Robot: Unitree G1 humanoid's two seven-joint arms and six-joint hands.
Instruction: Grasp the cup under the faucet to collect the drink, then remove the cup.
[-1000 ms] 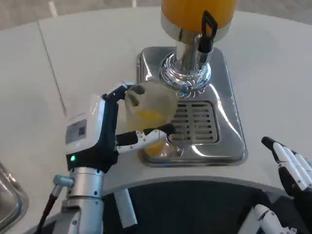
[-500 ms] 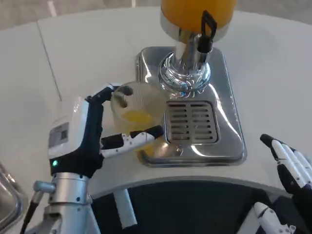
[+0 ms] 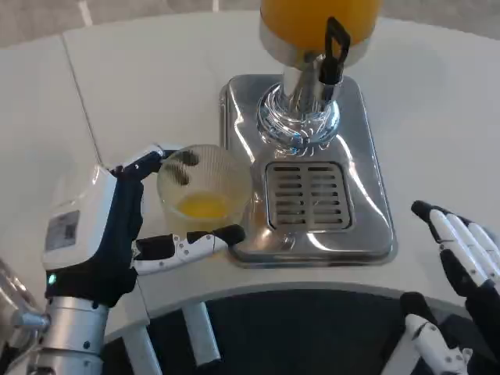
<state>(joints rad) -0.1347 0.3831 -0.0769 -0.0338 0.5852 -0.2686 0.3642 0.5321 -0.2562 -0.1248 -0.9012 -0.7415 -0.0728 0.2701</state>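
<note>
A clear plastic cup (image 3: 205, 187) with a little orange drink at its bottom sits in my left hand (image 3: 117, 226), whose fingers wrap it from both sides. The cup is over the white table, just left of the dispenser's chrome base (image 3: 367, 219). The faucet with its black lever (image 3: 332, 48) stands under the orange juice tank (image 3: 316, 19), with the slotted drip grate (image 3: 306, 195) below it bare. My right hand (image 3: 465, 258) hangs open at the table's near right edge, fingers apart, holding nothing.
A metal object (image 3: 8, 281) peeks in at the lower left edge. The table's curved front edge (image 3: 312, 287) runs just below the chrome base. White table surface (image 3: 141, 86) stretches to the left and behind the dispenser.
My left hand has carried the cup leftward and toward me, off the drip tray and onto the table side. The right hand has barely shifted.
</note>
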